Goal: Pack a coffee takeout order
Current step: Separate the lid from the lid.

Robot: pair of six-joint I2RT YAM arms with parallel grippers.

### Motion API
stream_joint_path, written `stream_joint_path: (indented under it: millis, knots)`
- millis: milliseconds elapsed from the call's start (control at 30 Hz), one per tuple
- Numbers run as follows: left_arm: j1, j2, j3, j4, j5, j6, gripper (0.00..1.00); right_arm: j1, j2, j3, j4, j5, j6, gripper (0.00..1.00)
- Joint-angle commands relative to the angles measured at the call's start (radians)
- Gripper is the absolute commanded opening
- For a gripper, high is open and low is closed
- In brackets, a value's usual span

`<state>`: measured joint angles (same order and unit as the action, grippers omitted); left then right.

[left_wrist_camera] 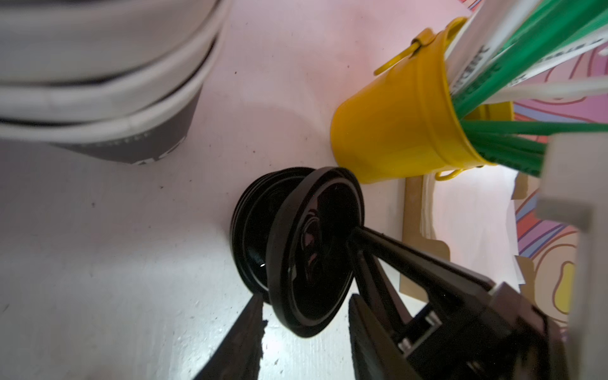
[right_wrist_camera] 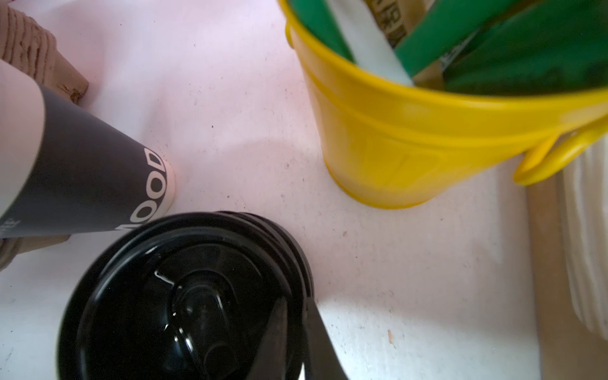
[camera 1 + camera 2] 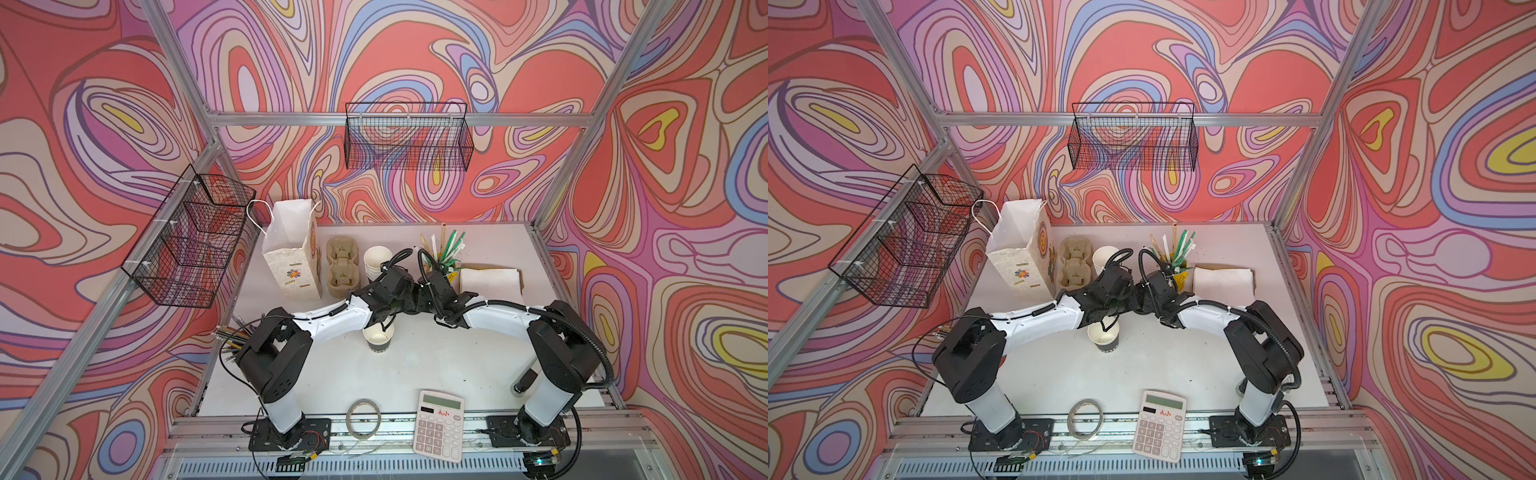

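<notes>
A black lid [image 1: 316, 250] is tilted up off a small stack of black lids [image 1: 250, 227] on the white table. My right gripper [image 2: 301, 332] is shut on that lid's rim. My left gripper [image 1: 306, 329] is open, with a finger on either side of the lid's lower edge. A black paper cup [image 3: 378, 334] stands lidless and upright in front of the left arm in both top views. At the back left stand the tan pulp carrier [image 3: 341, 266] and the tall white printed bag [image 3: 291, 253], upright. Both grippers meet behind the cup, hidden under the wrists.
A stack of white-lined cups [image 3: 377, 259] and a yellow pot of straws [image 3: 446, 257] flank the lids closely. A box of napkins [image 3: 490, 278] lies to the right. A calculator [image 3: 439, 424] and a tape roll [image 3: 364, 417] sit at the front edge. Wire baskets [image 3: 409, 137] hang above.
</notes>
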<state>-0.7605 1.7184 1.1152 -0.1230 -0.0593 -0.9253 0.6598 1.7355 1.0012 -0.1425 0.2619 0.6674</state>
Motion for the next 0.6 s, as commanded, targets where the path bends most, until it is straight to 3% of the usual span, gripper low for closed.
stream_joint_path:
  millis: [0, 100, 300, 367, 500, 567]
  knots:
    - [-0.005, 0.001, -0.009, -0.044, -0.037, -0.026, 0.5, -0.003, -0.031, -0.011, 0.018, 0.0, 0.015, 0.1]
    - [-0.007, 0.015, -0.002, -0.048, -0.036, -0.02, 0.49, -0.003, -0.043, -0.023, 0.032, -0.002, 0.018, 0.1]
    - [-0.007, 0.029, 0.0, -0.019, -0.012, -0.027, 0.35, -0.003, -0.039, -0.025, 0.027, -0.007, 0.019, 0.1]
    - [-0.007, 0.027, -0.001, -0.018, -0.017, -0.03, 0.26, -0.004, -0.037, -0.027, 0.027, -0.011, 0.02, 0.1]
    - [-0.007, 0.029, 0.003, -0.024, -0.011, -0.029, 0.24, -0.004, -0.033, -0.03, 0.021, -0.002, 0.019, 0.1]
    - [-0.007, 0.027, 0.006, -0.026, -0.017, -0.023, 0.18, -0.003, -0.03, -0.032, 0.021, 0.0, 0.019, 0.11]
